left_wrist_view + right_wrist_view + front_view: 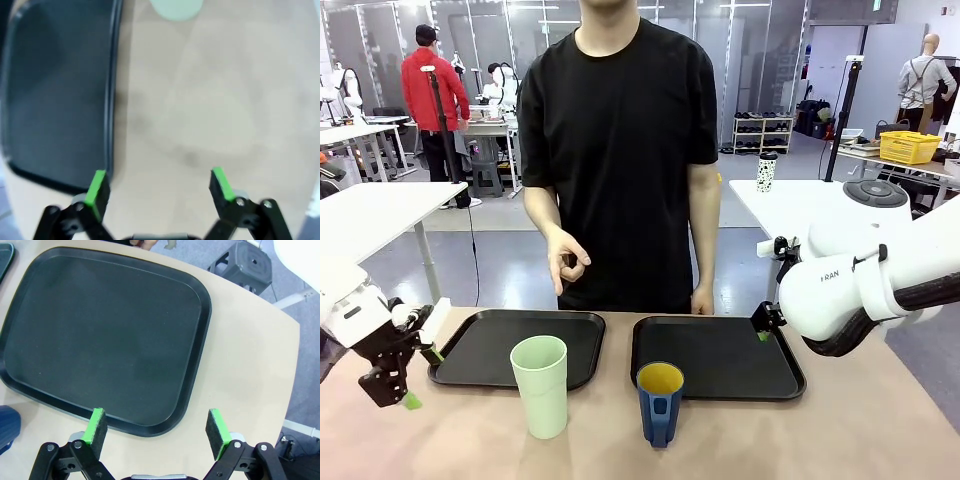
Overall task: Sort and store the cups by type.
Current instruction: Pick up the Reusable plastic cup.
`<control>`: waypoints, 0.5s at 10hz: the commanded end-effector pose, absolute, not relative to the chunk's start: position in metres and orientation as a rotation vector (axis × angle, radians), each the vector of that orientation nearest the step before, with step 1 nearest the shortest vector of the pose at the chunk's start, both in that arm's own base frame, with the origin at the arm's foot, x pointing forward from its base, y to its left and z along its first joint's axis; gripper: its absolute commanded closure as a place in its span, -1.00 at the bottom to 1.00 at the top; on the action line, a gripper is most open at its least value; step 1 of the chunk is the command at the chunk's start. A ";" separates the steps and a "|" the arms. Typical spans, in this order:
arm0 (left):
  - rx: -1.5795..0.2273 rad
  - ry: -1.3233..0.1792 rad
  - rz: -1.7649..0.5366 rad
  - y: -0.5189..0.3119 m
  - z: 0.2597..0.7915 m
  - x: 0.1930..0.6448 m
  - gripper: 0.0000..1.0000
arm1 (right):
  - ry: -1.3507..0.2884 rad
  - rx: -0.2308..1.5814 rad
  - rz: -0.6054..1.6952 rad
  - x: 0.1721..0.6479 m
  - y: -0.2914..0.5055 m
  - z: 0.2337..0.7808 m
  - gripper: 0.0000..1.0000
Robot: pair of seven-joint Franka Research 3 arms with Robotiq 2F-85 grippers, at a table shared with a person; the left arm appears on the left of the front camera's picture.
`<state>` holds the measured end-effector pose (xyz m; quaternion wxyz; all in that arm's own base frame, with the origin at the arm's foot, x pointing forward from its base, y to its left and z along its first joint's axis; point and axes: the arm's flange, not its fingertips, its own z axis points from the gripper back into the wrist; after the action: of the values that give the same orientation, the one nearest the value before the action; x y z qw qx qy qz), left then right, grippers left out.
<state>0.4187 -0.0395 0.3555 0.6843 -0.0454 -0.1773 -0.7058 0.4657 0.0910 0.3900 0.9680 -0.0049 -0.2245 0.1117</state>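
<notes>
Before two black trays [480,345] [730,360], likely one per type, a mint-green tumbler [540,385] and blue mug [660,403] stand on the tabletop [840,430]. Left gripper [160,187] and right gripper [157,432] hover, jaws apart.

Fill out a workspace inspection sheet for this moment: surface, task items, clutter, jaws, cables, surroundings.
Surface: tan table carrying two black trays, the left tray and the right tray, both empty.
Job's things: green tumbler and blue mug, upright on the table in front of the trays, apart from each other.
Clutter: nothing seen.
Jaws: left jaws open over bare table beside the left tray; right jaws open at the right tray's edge; both hold nothing.
Cables: black hose along the right arm; thin black cable hanging at far left.
Surroundings: person standing at the far edge; spotted cup on a white table behind; yellow crate.
</notes>
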 end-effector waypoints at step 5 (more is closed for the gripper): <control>-0.502 -0.865 -1.515 -0.030 0.305 0.438 -1.00 | -0.458 -0.011 0.236 0.464 0.091 0.391 -1.00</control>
<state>0.4210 -0.0376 0.3330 0.6357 -0.1723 -0.3581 -0.6618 0.4657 0.0910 0.3900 0.9680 -0.0050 -0.2245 0.1117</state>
